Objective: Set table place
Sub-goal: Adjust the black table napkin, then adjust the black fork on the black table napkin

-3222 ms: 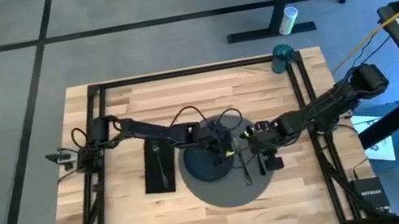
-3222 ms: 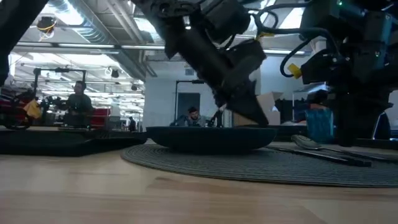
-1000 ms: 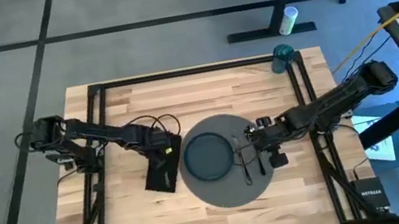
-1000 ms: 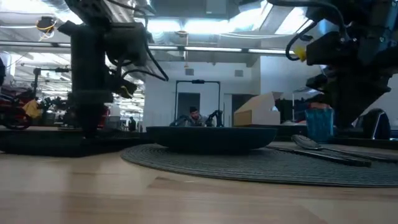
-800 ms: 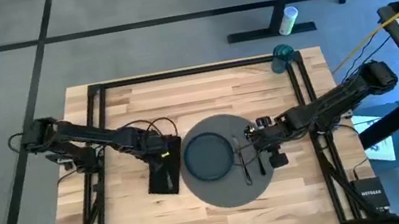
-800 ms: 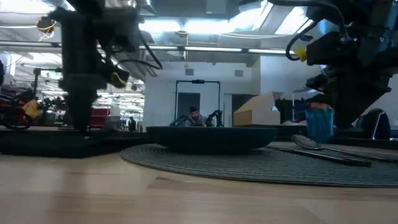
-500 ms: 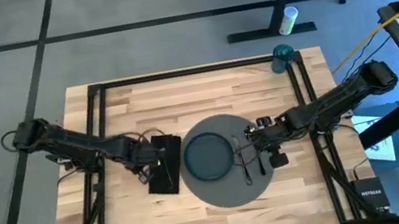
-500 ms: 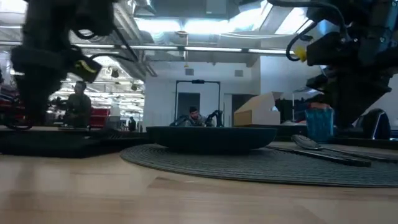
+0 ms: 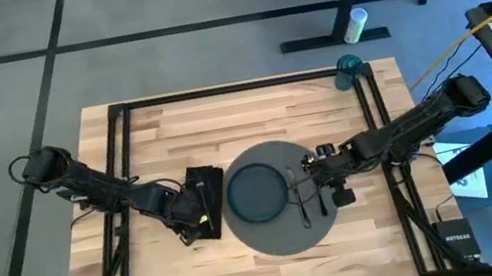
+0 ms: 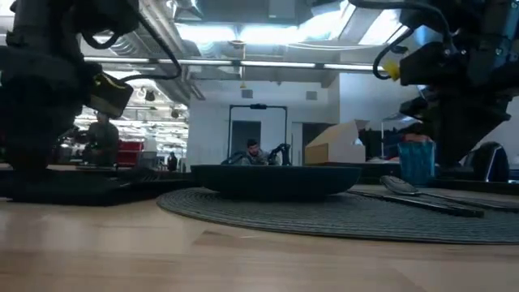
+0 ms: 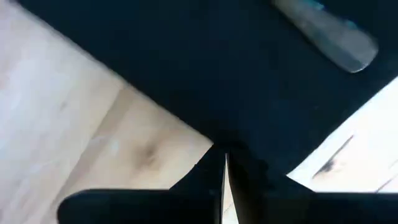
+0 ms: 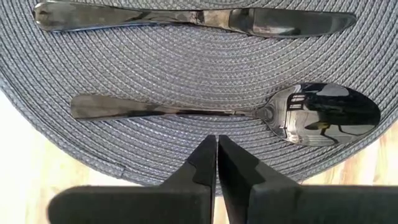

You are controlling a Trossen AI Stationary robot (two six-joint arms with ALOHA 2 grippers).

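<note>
1. On the counter (image 9: 243, 118), the grey placemat (image 9: 284, 238) lies near the middle, carrying the plate (image 9: 256, 193), with bare wood behind it.
2. Just left of the placemat lies the black napkin (image 9: 202, 178); the left gripper (image 9: 202, 223) sits at its front edge, fingers together on the cloth.
3. Over the placemat's right edge, the right gripper (image 12: 217, 163) hangs with fingers together beside the spoon (image 12: 249, 112) and knife (image 12: 186, 18).
4. At the back right corner stands the teal cup (image 9: 350, 69).

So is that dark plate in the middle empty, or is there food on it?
Empty. From above, the plate shows a bare dark face on the round mat, and from table height nothing rises above its rim.
</note>
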